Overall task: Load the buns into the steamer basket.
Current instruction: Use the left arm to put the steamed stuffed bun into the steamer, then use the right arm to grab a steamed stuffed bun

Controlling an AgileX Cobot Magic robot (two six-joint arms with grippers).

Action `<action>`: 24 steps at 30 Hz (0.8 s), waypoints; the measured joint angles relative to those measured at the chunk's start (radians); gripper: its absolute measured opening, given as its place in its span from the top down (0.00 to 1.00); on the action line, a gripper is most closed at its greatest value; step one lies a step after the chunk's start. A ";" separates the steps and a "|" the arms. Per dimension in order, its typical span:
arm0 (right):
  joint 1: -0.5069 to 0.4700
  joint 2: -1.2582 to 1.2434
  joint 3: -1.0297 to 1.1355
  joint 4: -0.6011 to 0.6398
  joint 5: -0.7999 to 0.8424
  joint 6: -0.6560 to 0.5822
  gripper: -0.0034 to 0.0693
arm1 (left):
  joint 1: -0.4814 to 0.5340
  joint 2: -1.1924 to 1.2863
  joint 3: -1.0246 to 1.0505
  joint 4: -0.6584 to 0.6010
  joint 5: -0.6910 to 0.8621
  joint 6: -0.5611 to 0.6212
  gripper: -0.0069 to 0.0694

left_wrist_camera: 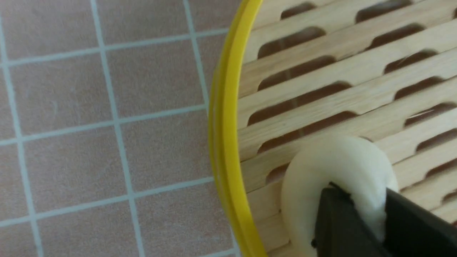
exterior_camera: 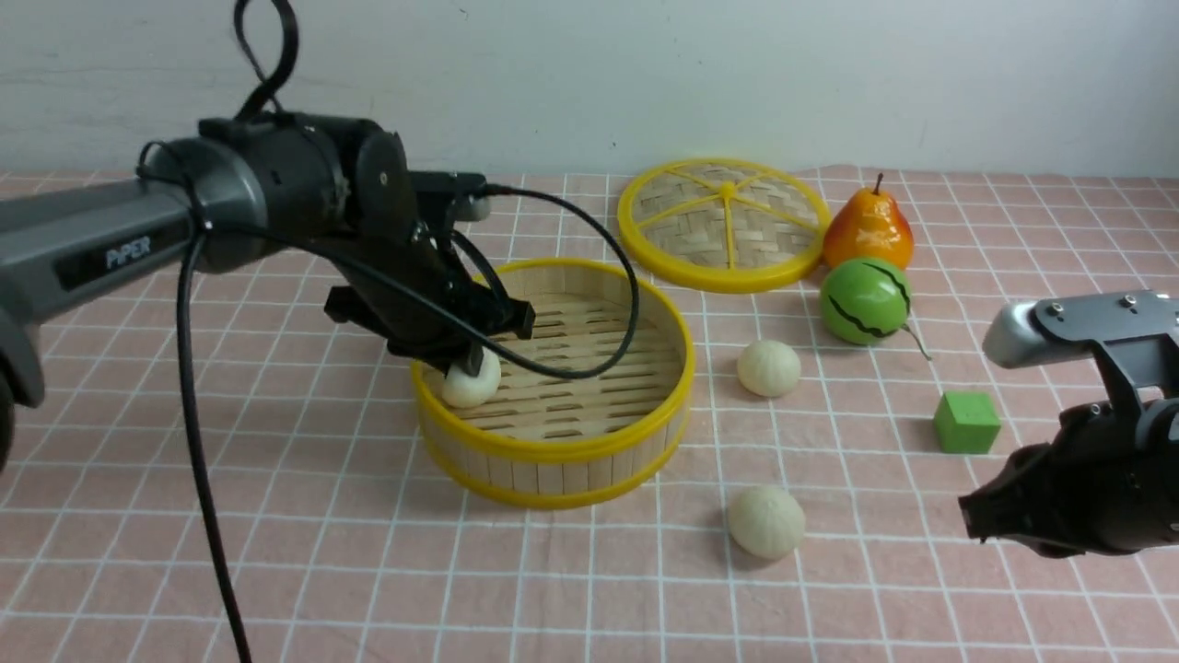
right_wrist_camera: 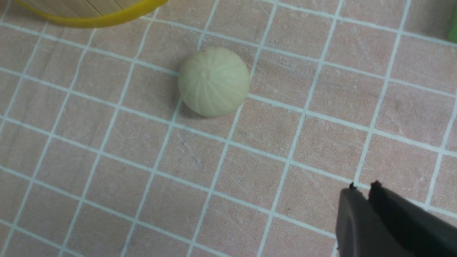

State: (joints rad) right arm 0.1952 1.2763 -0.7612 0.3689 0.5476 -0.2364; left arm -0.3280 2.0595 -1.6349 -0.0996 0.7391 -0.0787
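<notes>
The steamer basket (exterior_camera: 645, 419) stands in the middle of the checked cloth. My left gripper (exterior_camera: 472, 364) is opening on a cream bun (exterior_camera: 472, 385) and lets it go inside the basket by its left wall, at the slatted floor; the left wrist view shows the bun (left_wrist_camera: 328, 160) between the black fingers (left_wrist_camera: 335, 221), next to the yellow rim (left_wrist_camera: 223, 125). Two more buns lie on the cloth right of the basket, one farther (exterior_camera: 768, 367), one nearer (exterior_camera: 766, 522). My right gripper (right_wrist_camera: 362, 186) is shut and empty, low at the right, near the nearer bun (right_wrist_camera: 213, 81).
A flat woven lid with yellow spokes (exterior_camera: 725, 224) lies behind the basket. An orange pear (exterior_camera: 867, 232) and a green striped melon (exterior_camera: 864, 301) sit at the back right. A green cube (exterior_camera: 965, 423) lies close to my right arm. A black cable (exterior_camera: 198, 442) hangs from the left arm.
</notes>
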 joint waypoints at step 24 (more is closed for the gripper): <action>0.089 0.559 -0.758 -0.103 0.299 0.012 0.41 | -0.061 -0.808 0.188 -0.050 0.197 -0.082 0.74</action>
State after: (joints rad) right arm 0.2839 1.8357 -1.5193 0.2661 0.8462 -0.2240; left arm -0.3887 1.2516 -1.4469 -0.1493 0.9357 -0.1603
